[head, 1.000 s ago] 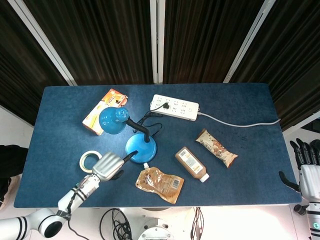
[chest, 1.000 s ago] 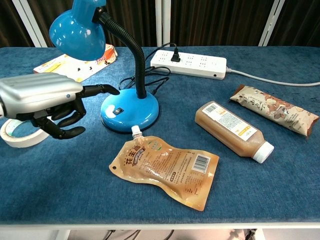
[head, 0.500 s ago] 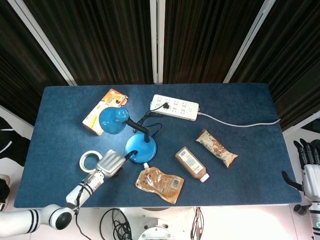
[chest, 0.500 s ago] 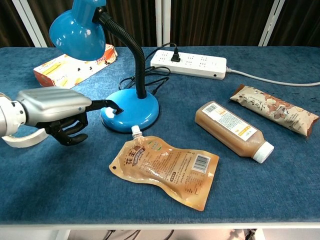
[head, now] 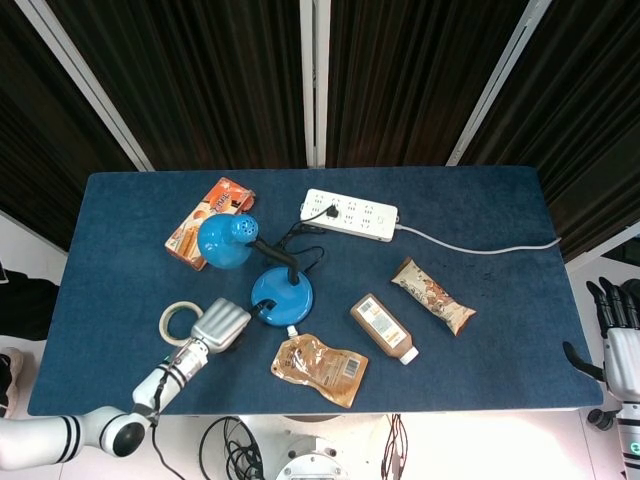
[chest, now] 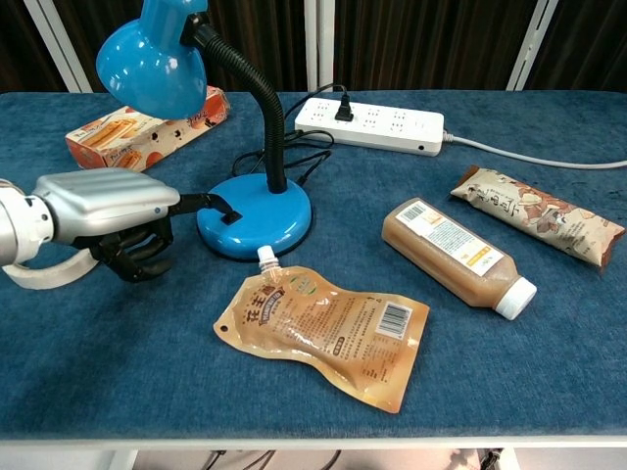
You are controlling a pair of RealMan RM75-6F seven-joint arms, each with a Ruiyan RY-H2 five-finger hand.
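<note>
The blue desk lamp with a round glossy base (chest: pixel 255 223) and black gooseneck stands just ahead of the left hand (chest: pixel 113 217), whose one extended fingertip (chest: pixel 223 208) seems to press the base switch, other fingers curled, holding nothing

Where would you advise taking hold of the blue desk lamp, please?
Grip the black gooseneck just above the round base, coming from the lamp's right side: it is slim and upright there, while the shade overhangs the left, where the left hand already is.
</note>
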